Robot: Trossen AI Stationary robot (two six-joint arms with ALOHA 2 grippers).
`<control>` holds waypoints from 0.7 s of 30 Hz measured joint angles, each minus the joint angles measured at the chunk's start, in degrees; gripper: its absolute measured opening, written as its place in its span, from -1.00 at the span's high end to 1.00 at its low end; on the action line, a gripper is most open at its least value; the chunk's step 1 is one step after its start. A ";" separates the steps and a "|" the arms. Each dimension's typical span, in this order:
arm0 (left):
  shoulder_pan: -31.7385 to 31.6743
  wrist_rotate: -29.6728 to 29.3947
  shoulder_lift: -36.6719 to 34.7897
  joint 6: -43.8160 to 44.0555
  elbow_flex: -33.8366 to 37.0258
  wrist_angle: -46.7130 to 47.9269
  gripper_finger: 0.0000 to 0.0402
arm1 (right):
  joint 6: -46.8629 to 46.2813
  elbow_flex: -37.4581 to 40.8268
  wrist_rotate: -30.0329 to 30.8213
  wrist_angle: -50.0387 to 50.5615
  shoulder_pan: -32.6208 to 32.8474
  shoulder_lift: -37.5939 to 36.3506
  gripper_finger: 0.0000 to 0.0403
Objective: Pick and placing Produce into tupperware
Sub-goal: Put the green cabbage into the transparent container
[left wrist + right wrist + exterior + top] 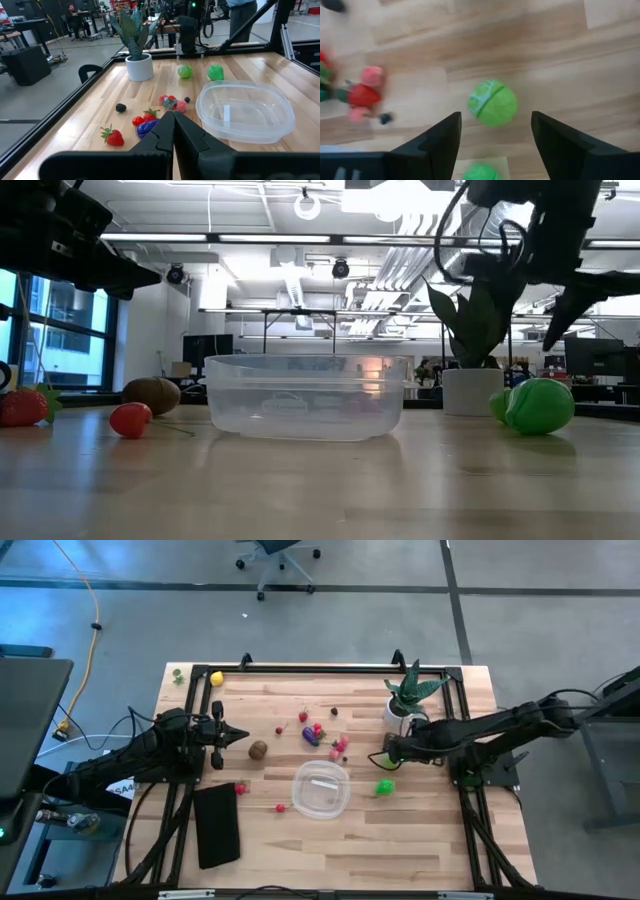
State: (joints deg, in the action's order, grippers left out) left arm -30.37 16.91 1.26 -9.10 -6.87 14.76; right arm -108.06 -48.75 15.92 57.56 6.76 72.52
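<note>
Right gripper [492, 137] open, fingers spread wide, hanging over one green cabbage-like ball [492, 103] on the wooden table [420, 850], nothing held. Second green piece [384, 787] just beside the clear tupperware [321, 790], on its right arm side. More than two green pieces total. Tupperware empty, near table middle. Left gripper [240, 737] closed, holds nothing, hovering near the brown kiwi-like piece [258, 750]. One purple eggplant [310, 736], several small red pieces clustered beyond the tupperware, several strawberries [113, 137], one yellow piece [216, 679] at far corner. One potted plant [408, 700], one flat black rectangle [216, 825]
</note>
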 joint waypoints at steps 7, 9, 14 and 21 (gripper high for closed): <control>0.01 -0.02 0.00 0.00 0.00 0.00 1.00 | -0.16 0.02 -0.41 -1.74 -1.22 6.18 -0.15; 0.02 -0.02 0.00 0.00 0.00 0.00 1.00 | -0.06 0.04 -0.39 -3.19 -1.66 7.03 -0.15; 0.02 -0.02 0.00 -0.02 0.00 -0.02 1.00 | 0.37 0.03 -0.48 -6.52 -1.90 9.04 -0.15; 0.00 -0.02 0.00 -0.02 0.00 0.00 1.00 | -1.42 0.04 0.16 -5.84 -1.92 11.40 -0.15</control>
State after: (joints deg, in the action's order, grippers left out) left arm -30.37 16.88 1.26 -9.13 -6.87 14.76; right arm -109.48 -48.71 16.08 51.72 4.85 83.91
